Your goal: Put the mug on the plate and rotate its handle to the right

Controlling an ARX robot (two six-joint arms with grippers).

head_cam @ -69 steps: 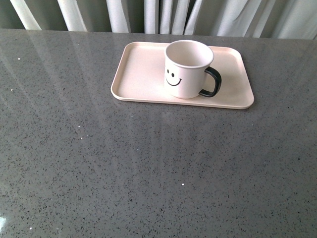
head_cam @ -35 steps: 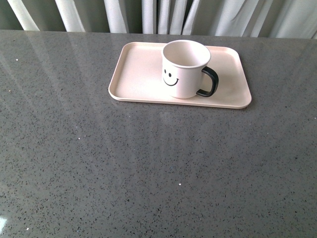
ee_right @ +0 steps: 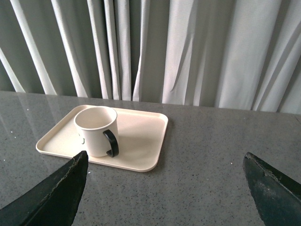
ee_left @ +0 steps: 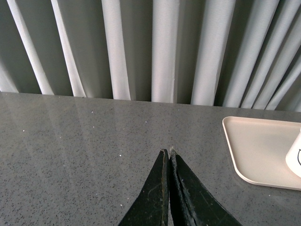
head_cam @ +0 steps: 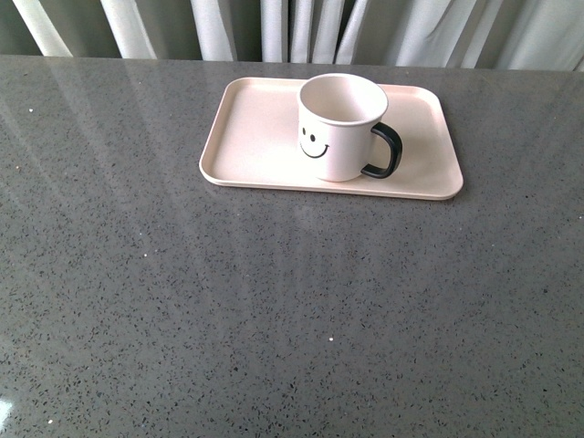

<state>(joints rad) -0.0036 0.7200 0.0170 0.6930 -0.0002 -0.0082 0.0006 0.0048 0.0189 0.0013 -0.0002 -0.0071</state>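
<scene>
mug [head_cam: 337,128] handle [head_cam: 384,151] pointing right

On my front camera, the mug [head_cam: 339,128], its handle [head_cam: 387,151] and the plate [head_cam: 255,137] sit slightly further left in the frame than a short while ago. The curtain folds [head_cam: 301,27] and the counter [head_cam: 274,310] speckles shifted with them, so my view moved, not the things.

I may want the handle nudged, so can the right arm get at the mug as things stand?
Probably yes: the mug stands alone on the plate, nothing shows between it and the right arm's wide-open jaws, and the handle faces that side.
</scene>
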